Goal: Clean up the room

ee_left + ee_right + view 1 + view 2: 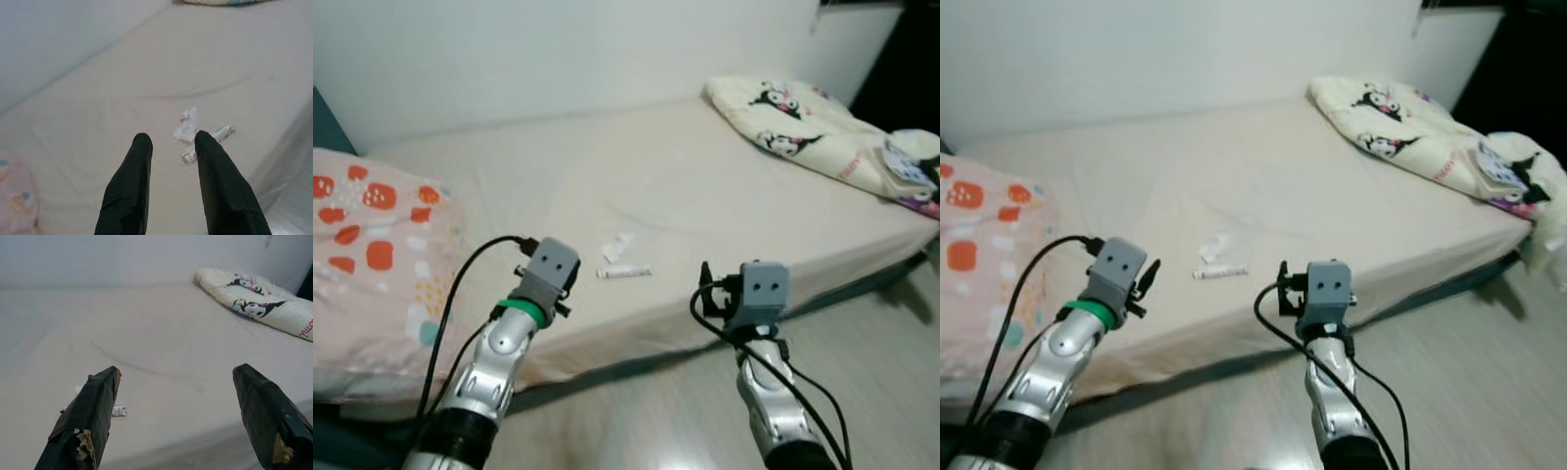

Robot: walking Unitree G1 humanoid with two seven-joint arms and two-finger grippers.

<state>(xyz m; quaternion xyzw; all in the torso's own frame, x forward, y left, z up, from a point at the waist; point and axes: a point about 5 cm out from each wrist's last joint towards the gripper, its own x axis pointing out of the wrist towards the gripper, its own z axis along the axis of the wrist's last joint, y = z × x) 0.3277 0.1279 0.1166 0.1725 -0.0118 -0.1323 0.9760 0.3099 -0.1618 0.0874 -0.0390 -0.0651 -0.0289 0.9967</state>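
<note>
**poster1:** Near the middle of the left eye frame, just above and between the two wrists, two bits of litter sit on the bed (pixel 724 211): a crumpled white wrapper (pixel 617 245) and a small silvery tube-shaped wrapper (pixel 625 271) right beside it, close to the mattress edge. What would you worry about here?

**poster2:** Mostly how light that stuff looks. The white piece is thin and scrunched, and the silvery one looks like crinkly foil lying flat on the sheet. My guess is a finger that brushes either one sideways just slides it along, maybe off the edge and onto the floor (pixel 862 362). Pinching down could also grab a fold of sheet along with the scrap.

**poster1:** How are the grippers set?

**poster2:** Left gripper (pixel 173 142) has its fingers parted with nothing between them, and in its wrist view the tube peeks out just past one fingertip, so it's aimed a bit to one side of the litter. Right gripper (pixel 178 377) is spread wide and empty too, hanging at the bed's edge.

**poster1:** Anything else around?

**poster2:** Pillow with orange blobs (pixel 372 245) at the left of the frame, cartoon-print blanket (pixel 803 132) bunched at upper right. Both well apart from the litter.
</note>
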